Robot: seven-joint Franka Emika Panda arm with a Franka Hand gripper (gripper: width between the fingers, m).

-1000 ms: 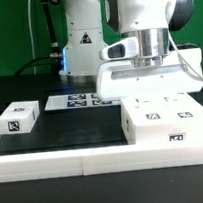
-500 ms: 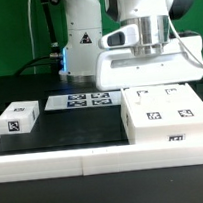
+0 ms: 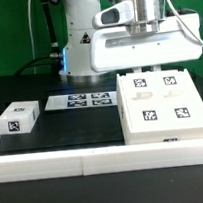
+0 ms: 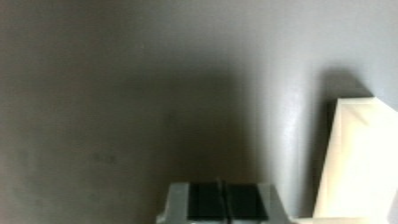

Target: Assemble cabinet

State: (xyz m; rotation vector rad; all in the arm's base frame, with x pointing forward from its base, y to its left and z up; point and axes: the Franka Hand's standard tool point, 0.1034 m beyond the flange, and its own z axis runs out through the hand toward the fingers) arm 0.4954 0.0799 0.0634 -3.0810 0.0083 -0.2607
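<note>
Cabinet [image 3: 162,104]: large white box. In the exterior view it lay on the desk [image 3: 62,131], toward that view's right and close to the front edge. A broad face bearing four square tags was turned up and toward the camera. A narrow front face with part of one tag showed beneath it.

Gripper housing [image 3: 150,47]: white, wide and plain, it sat directly above the cabinet's far edge as part of the arm's hand. A thin dark gap showed between the two in places.

End effector [image 3: 148,27]: it was at the cabinet's far edge, with its fingertips hidden behind the cabinet.

Block [image 3: 19,117]: small, white, with more than one tag. It lay well apart from the cabinet, toward the exterior view's left.

Marker board [image 3: 84,99]: flat on the desk between the block and the cabinet, farther back.

Wrist view: the end effector [image 4: 217,200] appeared as a blurred pale grey shape with dark slots. Its fingers were together, clamped on nothing. A white edge [image 4: 356,160] stood beside it against dark grey ground; it was probably cabinet material, but this was unconfirmed.

Progress, as judged: early. No small panel was seen fitted to the box. The work in hand looked like handling or reorienting the main body, with the joining steps left to do.
</note>
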